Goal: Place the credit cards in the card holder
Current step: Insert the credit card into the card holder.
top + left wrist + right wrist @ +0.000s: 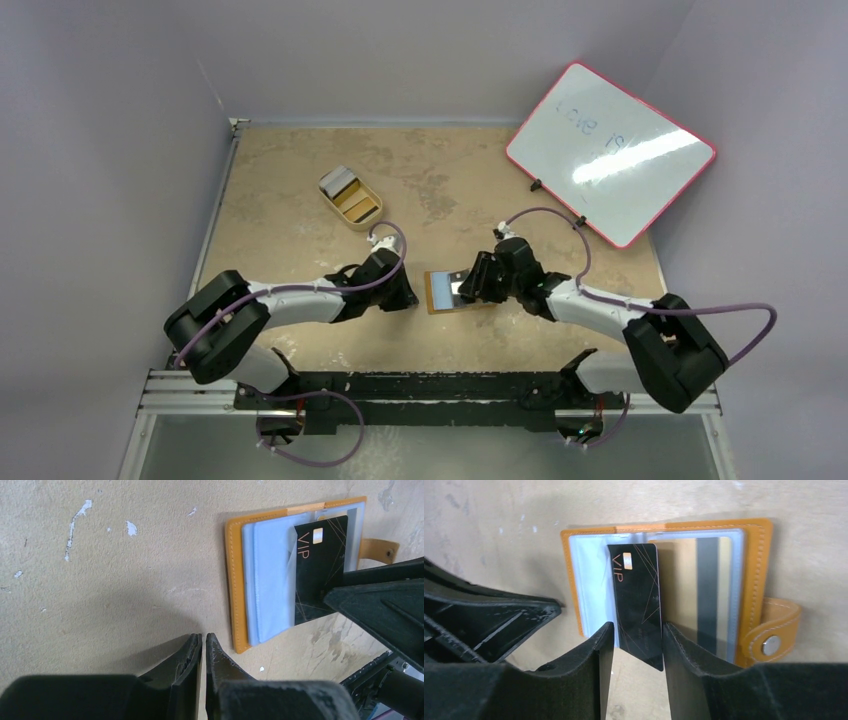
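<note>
The big tan table (300, 190) holds everything. At its far right corner sits a white board (610, 150) with a pink rim. It has pale blue writing on it, faint, that looks like "Love is".

The card holder (756, 570) lies open and flat in the middle of the table, between the two grippers. It is orange, with clear pockets and a strap with a small round snap (770, 645). A cream oval tray (350, 215) sits far back on the left, with grey and gold-brown cards (352, 200) in it.

A black card (636, 595) says "VIP" in gold letters. It lies a bit tilted on the open holder, and its near end sticks out past the orange edge. Next to it, a gold card (684, 590) with a dark stripe is inside a clear pocket.

The right gripper (638, 626) has its fingers spread, one on each side of the black card's loose end. I cannot tell if they touch it. The left gripper (203, 639) has its fingers pressed together with nothing in them, just beside the holder.
</note>
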